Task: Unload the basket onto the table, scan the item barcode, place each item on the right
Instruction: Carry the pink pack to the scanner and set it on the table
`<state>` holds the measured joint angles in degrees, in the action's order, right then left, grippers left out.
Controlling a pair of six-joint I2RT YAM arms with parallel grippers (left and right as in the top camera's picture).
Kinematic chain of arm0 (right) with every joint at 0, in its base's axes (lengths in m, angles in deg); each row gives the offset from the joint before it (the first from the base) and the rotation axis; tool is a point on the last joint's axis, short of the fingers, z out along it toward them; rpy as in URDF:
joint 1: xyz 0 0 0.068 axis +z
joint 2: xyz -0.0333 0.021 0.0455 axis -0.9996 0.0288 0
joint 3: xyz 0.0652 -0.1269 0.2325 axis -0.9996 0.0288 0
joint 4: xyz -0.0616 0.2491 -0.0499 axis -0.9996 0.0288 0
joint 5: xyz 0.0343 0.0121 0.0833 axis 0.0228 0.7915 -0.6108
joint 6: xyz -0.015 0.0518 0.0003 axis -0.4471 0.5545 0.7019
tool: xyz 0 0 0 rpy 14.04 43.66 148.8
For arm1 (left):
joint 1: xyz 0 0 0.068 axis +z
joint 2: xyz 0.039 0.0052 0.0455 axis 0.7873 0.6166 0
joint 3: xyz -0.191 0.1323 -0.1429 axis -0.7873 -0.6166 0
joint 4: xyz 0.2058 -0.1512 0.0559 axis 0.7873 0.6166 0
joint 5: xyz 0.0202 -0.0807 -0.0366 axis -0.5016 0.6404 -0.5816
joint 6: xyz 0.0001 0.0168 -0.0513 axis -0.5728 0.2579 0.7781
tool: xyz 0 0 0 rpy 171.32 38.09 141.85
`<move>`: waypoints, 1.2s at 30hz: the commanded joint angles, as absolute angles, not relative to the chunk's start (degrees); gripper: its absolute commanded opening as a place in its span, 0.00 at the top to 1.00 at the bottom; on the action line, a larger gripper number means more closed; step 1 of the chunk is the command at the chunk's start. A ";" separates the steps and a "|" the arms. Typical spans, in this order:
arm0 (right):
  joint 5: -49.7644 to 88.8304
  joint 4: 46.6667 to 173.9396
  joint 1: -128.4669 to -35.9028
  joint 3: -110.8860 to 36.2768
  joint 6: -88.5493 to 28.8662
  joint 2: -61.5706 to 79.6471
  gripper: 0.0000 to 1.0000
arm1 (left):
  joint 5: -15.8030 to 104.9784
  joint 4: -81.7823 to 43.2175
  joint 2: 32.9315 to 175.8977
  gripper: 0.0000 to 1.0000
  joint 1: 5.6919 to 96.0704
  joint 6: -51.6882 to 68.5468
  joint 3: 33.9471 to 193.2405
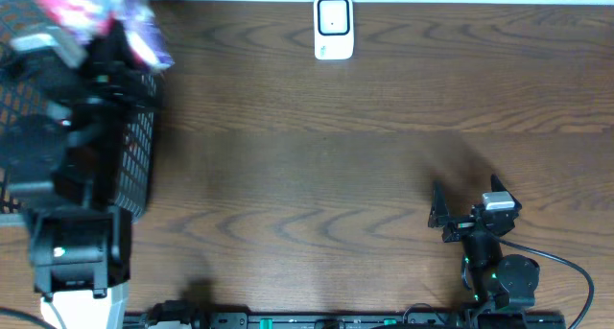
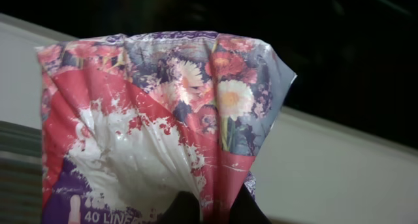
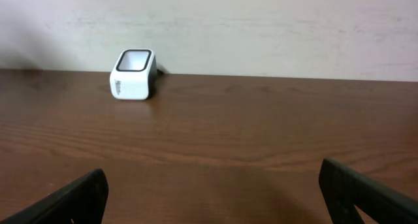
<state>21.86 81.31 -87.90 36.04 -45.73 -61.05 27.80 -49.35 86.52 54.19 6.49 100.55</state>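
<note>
- Right, the crinkly floral-printed plastic packet (image 2: 163, 119) is pinched at one edge in the left gripper (image 2: 210, 209), jaws pressed together on it, above the grey plastic lattice basket (image 1: 142, 156) at the left end of the brown wooden table (image 1: 317, 156).
- We see the small white box-shaped barcode scanner (image 1: 333, 27) well apart, to the packet's right, at the far edge.
- The right gripper (image 3: 212, 196) is spread wide and empty; we judge the left arm carries the packet across.

Crumpled floral packet (image 2: 163, 119), red, white and purple, aloft at far left; white scanner (image 1: 334, 27) upright at the worktop's (image 1: 336, 176) far edge.
</note>
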 commanded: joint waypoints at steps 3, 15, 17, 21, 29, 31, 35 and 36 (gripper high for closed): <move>22.08 81.40 -88.27 36.25 -46.15 -61.35 0.01 | 29.20 -46.59 90.98 0.93 41.89 6.78 101.46; 22.08 81.40 -88.27 36.25 -46.15 -61.35 0.01 | 25.24 -41.52 115.40 0.93 23.18 6.87 101.46; 22.08 81.40 -88.27 36.25 -46.15 -61.35 0.01 | 22.45 -41.59 119.57 0.93 21.34 6.89 101.46; 22.08 81.40 -88.27 36.25 -46.15 -61.35 0.01 | 14.95 -41.76 128.14 0.93 18.26 7.09 101.46; 22.08 81.40 -88.27 36.25 -46.15 -61.35 0.01 | 13.18 -44.41 133.87 0.63 16.18 20.31 101.46; 22.08 81.40 -88.27 36.25 -46.15 -61.35 0.01 | 15.12 -46.11 133.28 0.58 16.05 20.31 101.46; 22.08 81.40 -88.27 36.25 -46.15 -61.35 0.01 | 18.64 -48.87 130.63 0.37 16.07 20.29 101.46; 22.08 81.38 -88.27 36.25 -46.15 -61.35 0.01 | 18.42 -49.37 129.45 0.38 16.12 20.24 101.46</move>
<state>21.93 81.33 -87.90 36.04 -45.73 -61.05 16.87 -48.23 133.67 16.18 18.98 100.61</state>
